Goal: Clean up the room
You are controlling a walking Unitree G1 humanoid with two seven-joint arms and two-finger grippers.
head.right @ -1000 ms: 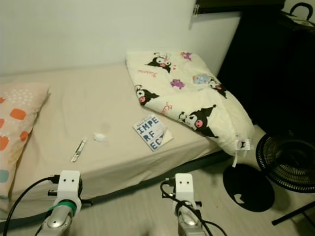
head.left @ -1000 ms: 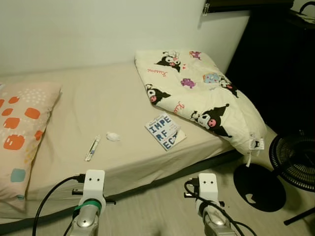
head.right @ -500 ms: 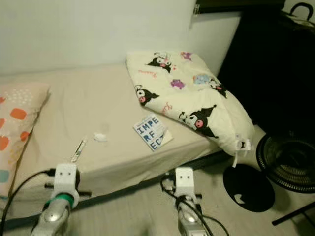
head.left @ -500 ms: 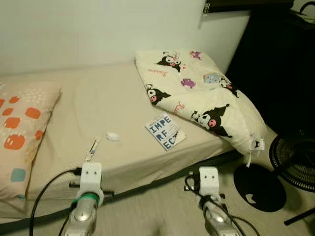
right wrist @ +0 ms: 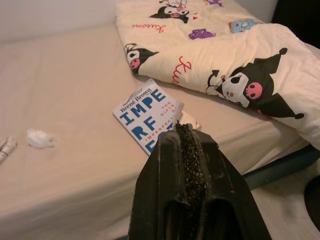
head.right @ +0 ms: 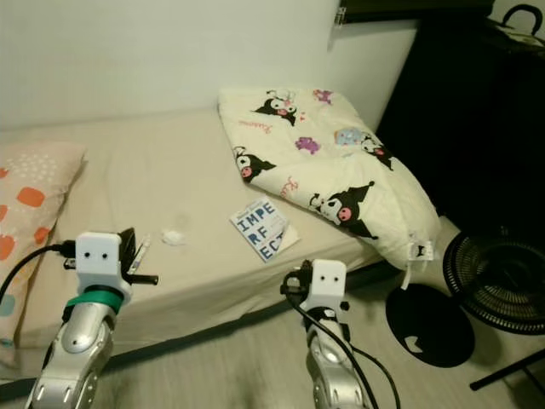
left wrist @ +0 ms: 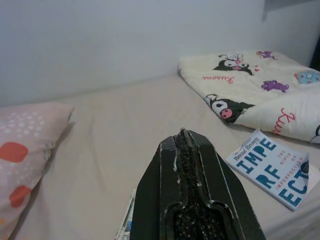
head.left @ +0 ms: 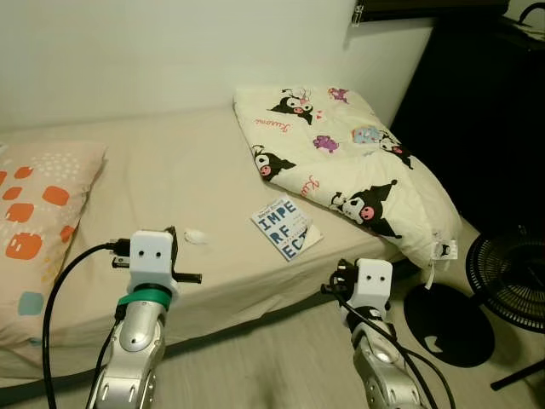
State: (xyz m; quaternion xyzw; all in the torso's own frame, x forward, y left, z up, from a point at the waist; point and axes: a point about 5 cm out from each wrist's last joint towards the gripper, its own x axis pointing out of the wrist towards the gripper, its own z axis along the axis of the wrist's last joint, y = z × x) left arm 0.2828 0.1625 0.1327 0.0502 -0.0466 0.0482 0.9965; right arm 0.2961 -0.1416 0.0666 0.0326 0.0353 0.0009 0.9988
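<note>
- the left wrist view shows the left gripper [left wrist: 184,134] with fingers pressed together over the bed [head.left: 196,170], hiding most of a pen-like tube [head.right: 139,253] that the head views show near the front edge.
- the right wrist view shows the right gripper [right wrist: 181,126] with fingers closed, empty, at the front edge before the book [right wrist: 149,116].
- the book is white with blue letters, lying flat beside the cartoon-print quilt [head.left: 341,158].
- a crumpled white tissue [head.left: 195,236] lies between tube and book.
- an orange-spotted pillow [head.left: 34,221] sits at the bed's left end.
</note>
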